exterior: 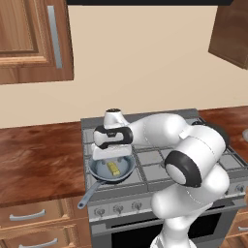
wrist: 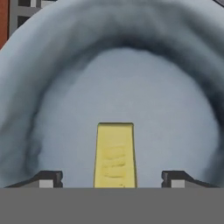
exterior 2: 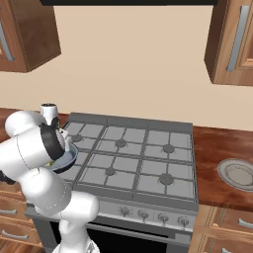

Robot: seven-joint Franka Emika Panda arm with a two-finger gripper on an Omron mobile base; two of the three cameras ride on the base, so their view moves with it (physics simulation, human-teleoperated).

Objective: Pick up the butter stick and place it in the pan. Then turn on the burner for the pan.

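Hand view: the tool (wrist: 113,179) stands spread wide, its tips clear of the butter stick (wrist: 114,154), which lies lower centre on the pan (wrist: 131,78) floor. Lifting off carelessly could clip the pan rim and shove it off its burner.

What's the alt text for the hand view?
A small yellow rectangular butter stick lies on the floor of a round grey-blue metal pan, seen from close above. The open tool stands over it, one dark fingertip on each side, both clear of the butter. Stove grate shows past the pan's rim.
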